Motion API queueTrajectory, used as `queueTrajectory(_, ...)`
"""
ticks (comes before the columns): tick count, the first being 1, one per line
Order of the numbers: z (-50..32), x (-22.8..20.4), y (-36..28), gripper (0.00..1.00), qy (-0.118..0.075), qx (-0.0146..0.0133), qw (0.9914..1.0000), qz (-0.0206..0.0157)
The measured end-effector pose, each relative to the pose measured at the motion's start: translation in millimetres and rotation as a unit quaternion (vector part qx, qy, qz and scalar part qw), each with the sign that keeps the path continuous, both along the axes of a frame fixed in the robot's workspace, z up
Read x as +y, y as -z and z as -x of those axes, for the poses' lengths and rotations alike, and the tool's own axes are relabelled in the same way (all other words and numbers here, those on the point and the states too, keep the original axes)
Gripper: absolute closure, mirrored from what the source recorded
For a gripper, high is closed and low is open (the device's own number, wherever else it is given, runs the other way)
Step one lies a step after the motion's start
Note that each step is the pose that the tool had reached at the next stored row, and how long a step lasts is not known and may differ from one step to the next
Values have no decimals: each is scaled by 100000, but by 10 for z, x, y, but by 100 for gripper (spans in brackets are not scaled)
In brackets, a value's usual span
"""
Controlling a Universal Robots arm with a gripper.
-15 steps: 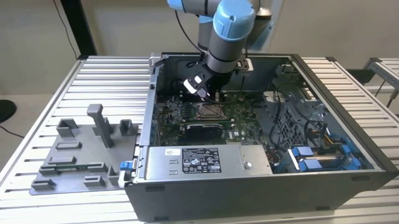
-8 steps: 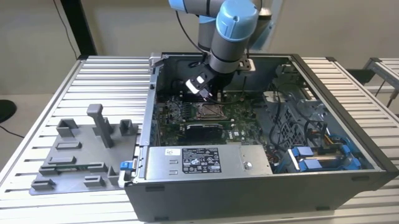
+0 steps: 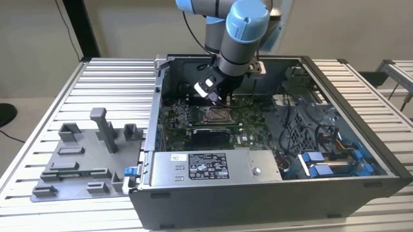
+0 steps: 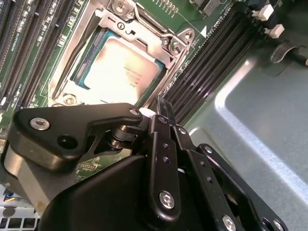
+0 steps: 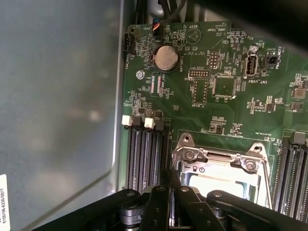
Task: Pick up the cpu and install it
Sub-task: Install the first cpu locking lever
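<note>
The cpu (image 4: 120,72), a pale silvery square chip, lies flat in the motherboard socket inside its metal frame (image 4: 144,24). The first wrist view shows the cpu (image 5: 211,185) partly behind the black finger links. My gripper (image 4: 162,108) hangs just above the board beside the socket's edge. Its fingers are shut together with nothing visible between them. In the exterior view the gripper (image 3: 218,100) is inside the open computer case (image 3: 387,169), just above the socket holding the cpu (image 3: 216,115).
Memory slots (image 5: 144,159) run along both sides of the socket. A coin battery (image 5: 166,57) sits on the board. The power supply box (image 3: 213,166) and blue drive bays (image 3: 329,162) fill the case front. A grey fixture (image 3: 84,159) stands outside at the exterior view's left.
</note>
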State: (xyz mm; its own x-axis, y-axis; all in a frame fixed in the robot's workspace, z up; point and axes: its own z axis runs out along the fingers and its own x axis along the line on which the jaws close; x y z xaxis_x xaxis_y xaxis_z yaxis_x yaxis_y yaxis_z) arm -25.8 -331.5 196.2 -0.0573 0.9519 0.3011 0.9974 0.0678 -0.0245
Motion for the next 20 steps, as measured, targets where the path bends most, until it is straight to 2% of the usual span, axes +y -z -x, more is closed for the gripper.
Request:
queueTrajectory(4, -4, -1, 1, 100, -4, 251, 100000, -8)
queueTrajectory(9, -7, -10, 1, 100, 9, 837, 99996, 1)
queueTrajectory(16, -38, -10, 9, 100, 8, 875, 99996, -9)
queueTrajectory(20, -49, -10, 9, 100, 38, 1148, 99993, -9)
